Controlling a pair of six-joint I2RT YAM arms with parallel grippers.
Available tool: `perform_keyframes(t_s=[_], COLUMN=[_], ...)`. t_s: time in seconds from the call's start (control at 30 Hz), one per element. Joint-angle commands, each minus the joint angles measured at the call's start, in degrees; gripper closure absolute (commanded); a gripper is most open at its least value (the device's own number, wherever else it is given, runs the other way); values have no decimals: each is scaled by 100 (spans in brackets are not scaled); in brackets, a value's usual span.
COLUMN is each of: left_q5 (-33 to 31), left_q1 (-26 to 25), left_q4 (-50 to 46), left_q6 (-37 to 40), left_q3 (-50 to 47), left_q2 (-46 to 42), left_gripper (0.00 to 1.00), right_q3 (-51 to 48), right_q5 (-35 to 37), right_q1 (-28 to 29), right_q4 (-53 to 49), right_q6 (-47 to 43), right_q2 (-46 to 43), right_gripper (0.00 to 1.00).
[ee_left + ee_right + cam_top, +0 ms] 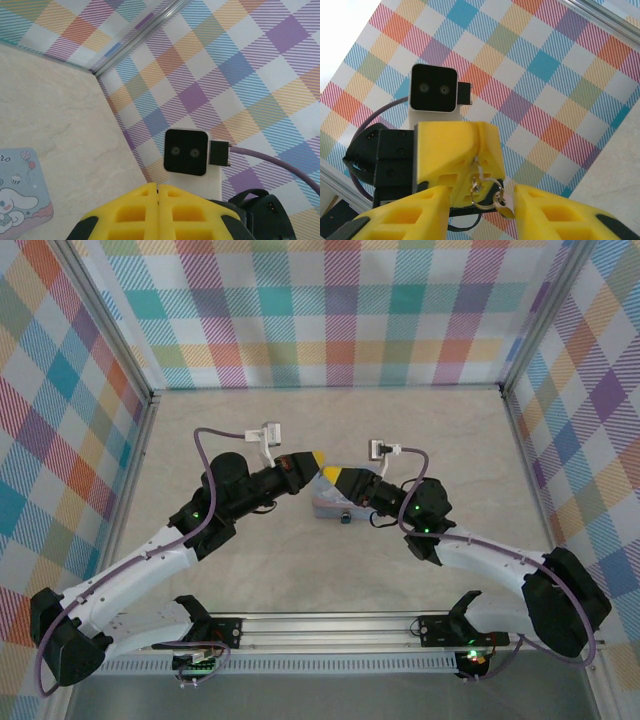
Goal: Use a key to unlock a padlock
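**Mid-air transfer of the key above the lock.** The left end effector [476,150] has its yellow fingers pressed together and pinches the upper end of the key ring [483,193]. The ring hangs free below the fingertips. A small metal piece at the ring's lower right may be the key blade or a tag; it is too small to tell.

The right end effector [481,200] faces it nose to nose, with its fingers spread on either side of the hanging ring. Whether either finger touches the ring cannot be judged. This arrangement suggests a hand-over or regrasp: one arm presents the ring so that the other can close on it at an angle better suited to insertion.

From above, both end effectors meet over the pale blue tin [326,502], which lies on the desk [400,430]. The padlock [345,517], a tiny dark piece, sits at the tin's near edge, just below the right end effector and not held by either. The lock is probably left free there so that its keyway stays accessible. Insertion has not begun.
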Motion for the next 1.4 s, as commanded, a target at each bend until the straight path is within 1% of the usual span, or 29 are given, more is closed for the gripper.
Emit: perform_keyframes(t_s=[0.0, 0.07, 0.13, 0.2, 0.37, 0.6, 0.67, 0.77, 0.97, 1.03, 1.07, 1.1, 1.13, 1.17, 1.2, 1.23, 1.27, 1.33, 1.37], left_q5=[-66, -64, -80, -102, -145, -148, -152, -174, -198, -244, -250, -250, -221, -193, -179, -187, -196, -215, -218], left_q1=[-131, -160, -185, -196, -222, -241, -257, -271, -287, -278, -277, -281, -276, -283, -284, -284, -284, -283, -279], left_q4=[270, 270, 270, 262, 247, 300, 321, 332, 256, 172, 143, 124, 112, 69, -4, -110, -179, -232, -230], left_q6=[7, 13, 20, 33, 38, 54, 47, 37, 80, 74, 86, 97, 139, 183, 220, 267, 313, 358, 350], left_q3=[-50, -48, -52, -74, -113, -149, -158, -177, -167, -164, -162, -158, -144, -108, -55, 7, 47, 71, 64], left_q2=[37, 65, 61, 39, -13, -1, -3, -26, -114, -157, -180, -205, -219, -233, -232, -219, -216, -217, -217], left_gripper=[100, 100, 100, 100, 100, 100, 100, 100, 100, 100, 97, 96, 100, 100, 100, 100, 100, 100, 100], right_q3=[156, 173, 173, 144, 191, 200, 205, 207, 156, 155, 154, 155, 165, 186, 208, 184, 146, 52, 49], right_q5=[117, 130, 184, 263, 226, 208, 224, 242, 269, 256, 234, 213, 189, 139, 105, 131, 197, 340, 342], right_q1=[43, 43, 42, 41, 41, 43, 41, 52, 39, 43, 43, 43, 41, 43, 43, 43, 40, 39, 39], right_q4=[399, 400, 404, 449, 465, 492, 464, 417, 453, 325, 235, 141, 20, -143, -295, -408, -460, -491, -542], right_q6=[27, 27, 57, 71, 71, 61, 54, 32, 29, -52, -120, -160, -234, -302, -352, -389, -401, -442, -484], right_q2=[23, 22, 16, 14, 29, 40, 40, 62, 85, 26, -26, -78, -127, -171, -223, -276, -336, -469, -530], right_gripper=[62, 61, 54, 52, 64, 85, 90, 100, 100, 100, 100, 100, 100, 100, 93, 74, 64, 57, 57])
